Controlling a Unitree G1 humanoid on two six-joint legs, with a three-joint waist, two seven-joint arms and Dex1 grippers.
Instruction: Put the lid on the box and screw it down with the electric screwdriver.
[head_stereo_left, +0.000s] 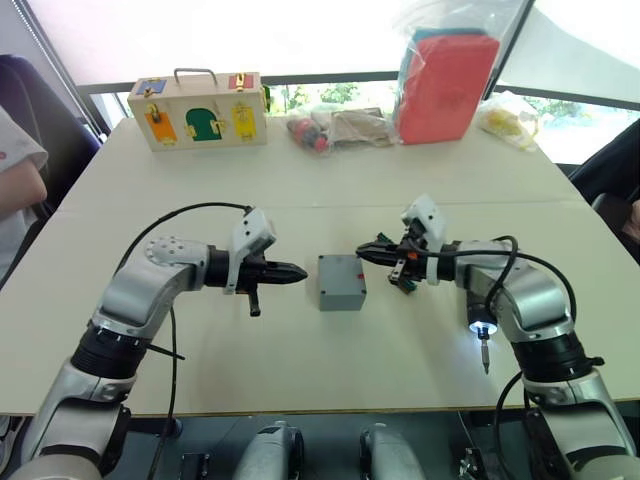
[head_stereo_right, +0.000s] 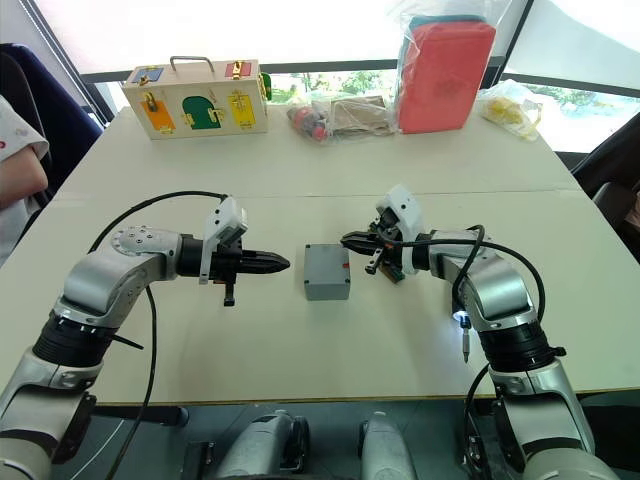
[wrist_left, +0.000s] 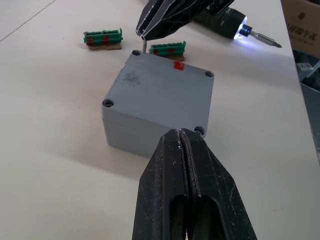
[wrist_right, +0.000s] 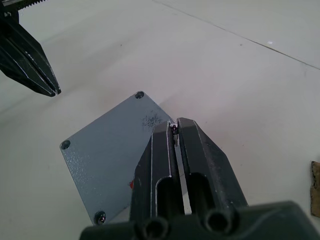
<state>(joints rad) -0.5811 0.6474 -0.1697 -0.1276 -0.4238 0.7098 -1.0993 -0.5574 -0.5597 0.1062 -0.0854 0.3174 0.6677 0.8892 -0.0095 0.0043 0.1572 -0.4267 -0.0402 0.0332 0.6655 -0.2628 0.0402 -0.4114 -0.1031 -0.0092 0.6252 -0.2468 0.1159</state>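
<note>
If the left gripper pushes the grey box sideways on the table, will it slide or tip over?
It would probably slide: the box looks squat, with a flat base on the smooth table. It seems to be stiff plastic, so it should not flex. It is likely light, so even a small nudge may shift it.

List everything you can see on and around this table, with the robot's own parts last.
box: one, grey, table centre, between the grippers
lid: one, grey, on top of the box
electric screwdriver: one, black, tip light on, beside the right forearm
terminal blocks: two, green with red, on the table right of the box
wooden case: one, coloured latches, far left
bagged pad: one, red, far right
small bags: several, clear, far edge
table: one, beige
person's arm: one, left edge
left gripper: black, shut, empty, left of the box
right gripper: black, shut on a screw over a lid corner
</note>
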